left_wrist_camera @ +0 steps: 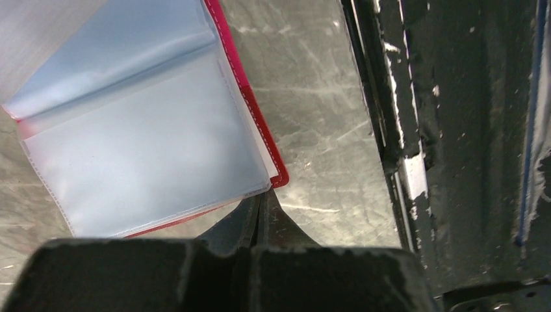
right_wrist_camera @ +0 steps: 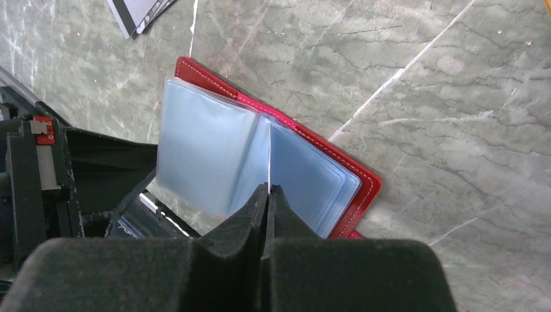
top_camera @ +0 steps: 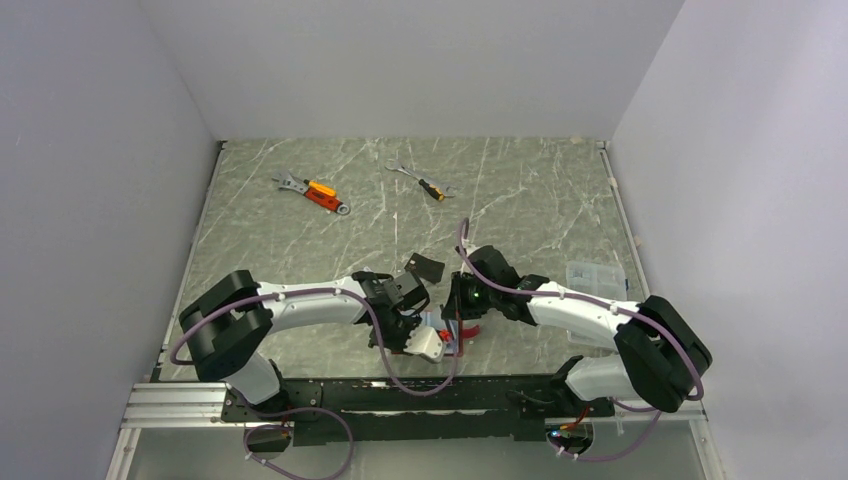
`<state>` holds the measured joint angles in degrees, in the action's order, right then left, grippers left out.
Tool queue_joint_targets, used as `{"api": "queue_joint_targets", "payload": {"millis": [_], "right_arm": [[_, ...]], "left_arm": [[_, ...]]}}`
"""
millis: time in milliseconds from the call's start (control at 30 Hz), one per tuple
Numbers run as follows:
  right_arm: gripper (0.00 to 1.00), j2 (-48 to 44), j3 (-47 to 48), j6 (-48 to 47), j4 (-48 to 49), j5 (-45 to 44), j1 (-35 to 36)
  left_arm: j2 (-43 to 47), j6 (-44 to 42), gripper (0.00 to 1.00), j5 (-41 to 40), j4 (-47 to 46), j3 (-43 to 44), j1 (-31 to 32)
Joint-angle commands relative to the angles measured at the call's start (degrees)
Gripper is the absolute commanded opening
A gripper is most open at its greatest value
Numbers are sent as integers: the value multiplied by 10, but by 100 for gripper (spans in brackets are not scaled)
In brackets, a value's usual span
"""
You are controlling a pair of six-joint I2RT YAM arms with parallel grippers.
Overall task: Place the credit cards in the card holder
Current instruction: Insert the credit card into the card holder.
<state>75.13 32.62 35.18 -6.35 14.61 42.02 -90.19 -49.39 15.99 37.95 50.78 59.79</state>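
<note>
The card holder (right_wrist_camera: 354,170) lies open on the marble table, a red cover with pale blue-grey clear pockets (left_wrist_camera: 149,143). My right gripper (right_wrist_camera: 268,186) is shut on one thin pocket leaf, which stands up edge-on between its tips. My left gripper (left_wrist_camera: 260,198) is shut at the lower corner of another leaf, pinching it. From above, both grippers (top_camera: 432,343) (top_camera: 462,318) meet over the holder (top_camera: 470,331) near the front rail. One dark credit card (top_camera: 424,268) lies flat just behind them; its corner (right_wrist_camera: 140,12) shows in the right wrist view. No card is in either gripper.
Two wrenches (top_camera: 312,192) (top_camera: 425,185) lie at the back. A clear plastic box (top_camera: 597,277) sits at the right. The black front rail (left_wrist_camera: 416,130) runs close beside the holder. White walls enclose the table.
</note>
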Motion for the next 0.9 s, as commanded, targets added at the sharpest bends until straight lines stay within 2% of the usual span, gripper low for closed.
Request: {"api": "queue_joint_targets", "payload": {"millis": [0, 167, 267, 400, 467, 600, 667, 700, 767, 833, 867], "right_arm": [[0, -14, 6, 16, 21, -9, 0], [0, -8, 3, 33, 38, -4, 0], [0, -6, 4, 41, 45, -5, 1], [0, -11, 3, 47, 47, -9, 4], [0, -12, 1, 50, 51, -10, 6], [0, -6, 2, 52, 56, -10, 12], [0, -5, 5, 53, 57, -15, 19], [0, -5, 6, 53, 56, -17, 22], [0, -7, 9, 53, 54, -20, 26], [0, -5, 8, 52, 52, -21, 30], [0, -4, 6, 52, 52, -21, 31]], "left_arm": [[-27, 72, 0, 40, -17, 17, 13], [-17, 102, 0, 81, -10, 27, 13], [9, 80, 0, 113, -8, 16, 1], [44, 72, 0, 78, -5, 7, -12], [72, 80, 4, 48, -15, 1, -17], [98, 97, 17, -1, -17, 11, -18], [110, 96, 25, -25, -16, 17, -21], [117, 94, 32, -38, -17, 19, -21], [133, 92, 61, -63, -20, 23, -24], [148, 87, 67, -88, -18, 32, -28], [154, 85, 95, -108, -17, 38, -31]]}}
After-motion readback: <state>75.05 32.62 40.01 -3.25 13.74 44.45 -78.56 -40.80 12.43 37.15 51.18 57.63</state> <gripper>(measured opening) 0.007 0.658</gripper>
